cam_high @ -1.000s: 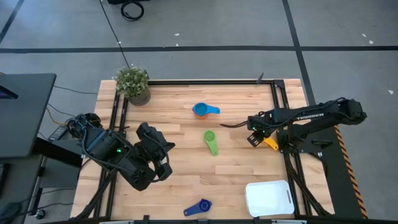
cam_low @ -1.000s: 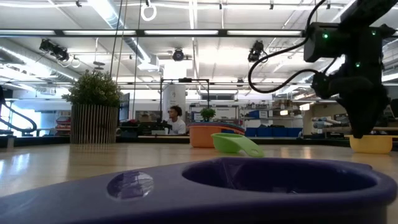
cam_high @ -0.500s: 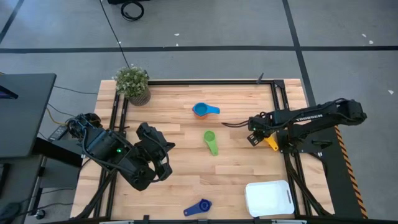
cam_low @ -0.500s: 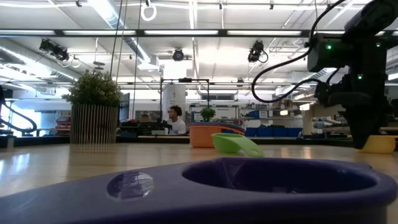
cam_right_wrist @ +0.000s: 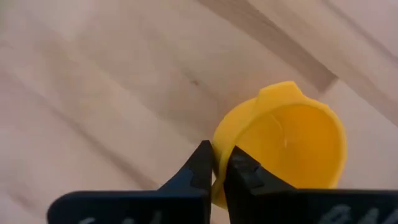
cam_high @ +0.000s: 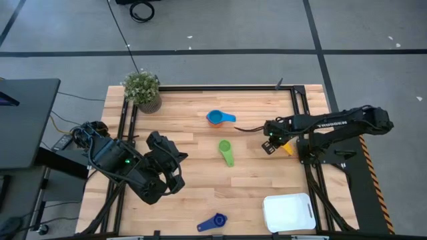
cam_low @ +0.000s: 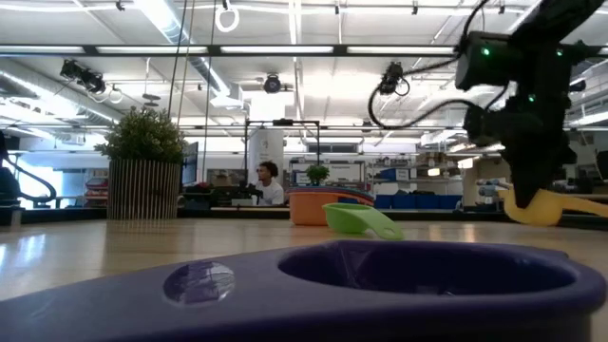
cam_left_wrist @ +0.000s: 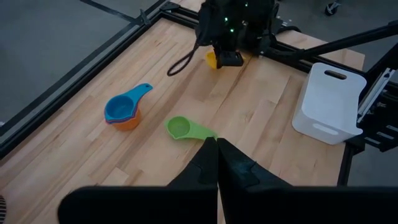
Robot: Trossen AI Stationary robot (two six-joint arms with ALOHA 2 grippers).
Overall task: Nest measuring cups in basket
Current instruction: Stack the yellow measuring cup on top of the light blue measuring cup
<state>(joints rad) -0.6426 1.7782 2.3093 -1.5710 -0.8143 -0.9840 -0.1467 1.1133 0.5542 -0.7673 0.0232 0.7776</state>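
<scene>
The yellow cup (cam_right_wrist: 286, 146) sits in my right gripper (cam_right_wrist: 216, 163), which is shut on it near the table's right edge (cam_high: 269, 147). In the low view the cup (cam_low: 546, 205) hangs tilted above the wood. A light blue cup sits nested in an orange one (cam_high: 215, 119) toward the far side. The green cup (cam_high: 225, 151) lies mid-table, and the dark blue cup (cam_high: 213, 222) lies at the near edge. The white basket (cam_high: 288, 212) stands at the near right corner. My left gripper (cam_left_wrist: 217, 146) is shut and hovers over the left half (cam_high: 175, 175). My right gripper pinches the yellow cup's side wall at the rim (cam_right_wrist: 216, 144), one finger (cam_right_wrist: 242, 169) inside the bowl and the other outside. The fingers come from above, pointing down. The cup is lifted clear of the table and tilted, its handle (cam_low: 581, 201) sticking out sideways.
A potted green plant (cam_high: 142, 89) stands at the far left corner. Black frame rails (cam_high: 301, 113) run along the table's left and right sides. Bare wood (cam_high: 200, 187) lies between the green cup, the dark blue cup and the basket.
My right gripper has risen and shifted slightly toward the table's left. The yellow cup, which sat on the wood a second ago, has come up with it, is lifted clear and has tipped.
</scene>
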